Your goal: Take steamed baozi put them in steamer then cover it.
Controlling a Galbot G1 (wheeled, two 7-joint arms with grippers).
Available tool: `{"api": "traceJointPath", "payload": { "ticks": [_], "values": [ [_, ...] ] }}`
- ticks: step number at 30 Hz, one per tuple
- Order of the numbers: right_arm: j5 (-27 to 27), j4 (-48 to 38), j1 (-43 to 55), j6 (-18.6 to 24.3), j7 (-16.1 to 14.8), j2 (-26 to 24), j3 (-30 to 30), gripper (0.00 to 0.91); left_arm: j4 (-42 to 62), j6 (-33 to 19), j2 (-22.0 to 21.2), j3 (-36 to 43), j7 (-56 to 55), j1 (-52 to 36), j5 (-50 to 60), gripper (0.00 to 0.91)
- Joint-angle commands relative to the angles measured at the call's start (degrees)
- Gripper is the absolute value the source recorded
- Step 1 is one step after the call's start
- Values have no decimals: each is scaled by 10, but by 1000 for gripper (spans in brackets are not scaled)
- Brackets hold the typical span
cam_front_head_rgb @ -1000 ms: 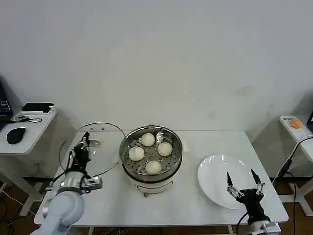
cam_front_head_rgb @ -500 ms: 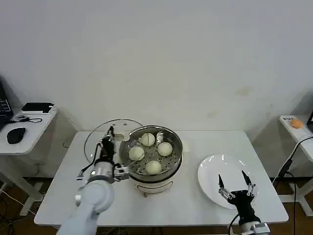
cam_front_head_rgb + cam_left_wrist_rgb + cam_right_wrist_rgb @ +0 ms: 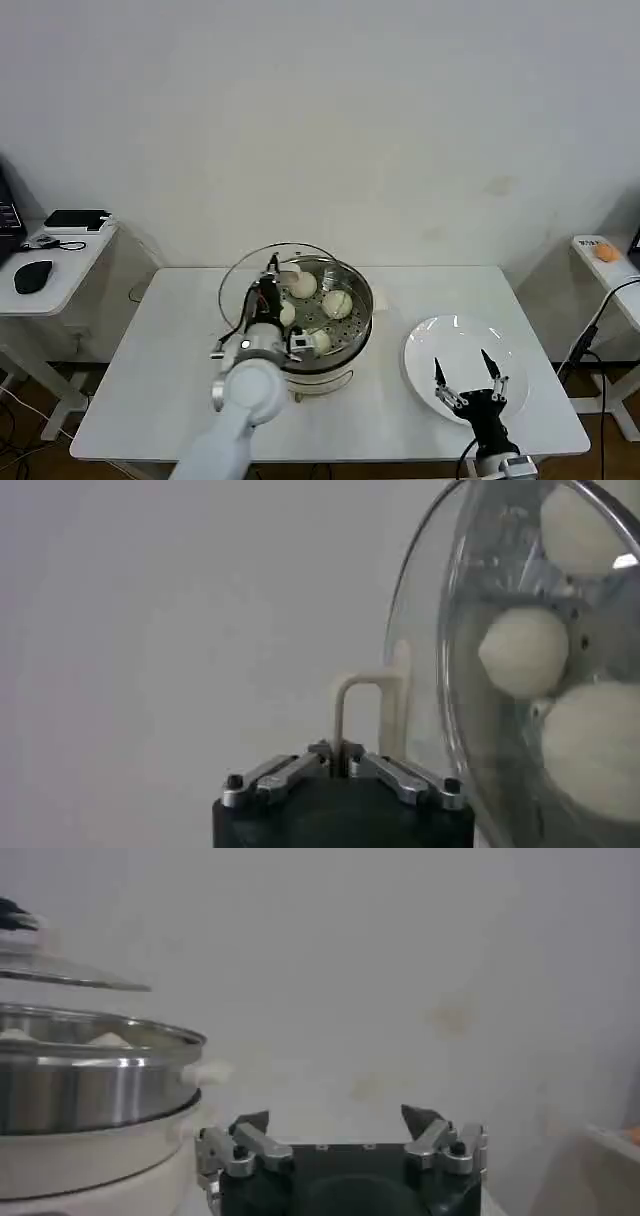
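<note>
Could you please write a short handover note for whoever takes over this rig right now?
Left gripper: shut on the cover's white handle, holding it above the steamer, offset toward the robot's left, not seated.
Right gripper: open, idle over the white plate.
Done: all four steamed baozi sit on the steamer's perforated tray.
Left: centre the cover over the steamer, lower it onto the rim, release.

The left arm is reaching forward and inward from the robot's near left, its white forearm rising toward the middle of the desk. The left claw is pinching shut on the white handle of the cover, holding it up in the air. The right arm is waiting low at the near right, its right claw pointing forward with fingers spread apart.
</note>
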Motion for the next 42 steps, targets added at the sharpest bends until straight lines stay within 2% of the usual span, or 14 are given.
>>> {"api": "traceJointPath", "payload": {
  "ticks": [1, 42],
  "values": [
    [-7, -5, 2, 1, 0, 2, -11, 907, 26, 2, -57, 32, 8, -11, 57, 0],
    [-12, -16, 4, 5, 0, 2, -23, 907, 55, -14, -73, 23, -2, 12, 83, 0]
  ]
}}
